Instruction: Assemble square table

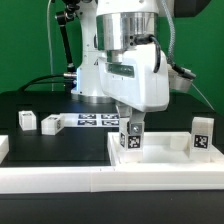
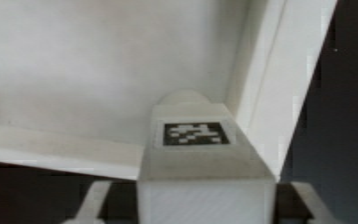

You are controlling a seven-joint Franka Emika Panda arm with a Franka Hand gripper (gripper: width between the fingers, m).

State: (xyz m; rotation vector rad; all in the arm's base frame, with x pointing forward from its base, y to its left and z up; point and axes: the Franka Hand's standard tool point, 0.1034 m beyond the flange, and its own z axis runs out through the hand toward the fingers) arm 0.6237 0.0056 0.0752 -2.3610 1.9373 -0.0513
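Over the tabletop, we are holding one leg upright in the gripper, jaws pinching its sides. The leg's long axis is pointing straight down; the tabletop's rim is probably lying just beside its lower end.

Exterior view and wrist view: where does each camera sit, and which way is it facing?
Exterior view: off the arm, low, facing the arm and table; shows the arm, gripper and slab.
Wrist view: on the wrist, looking down the held leg onto the slab and its raised rim; only the gripper shows, clamping the leg.
Shared: the tagged leg in the gripper, and the slab.
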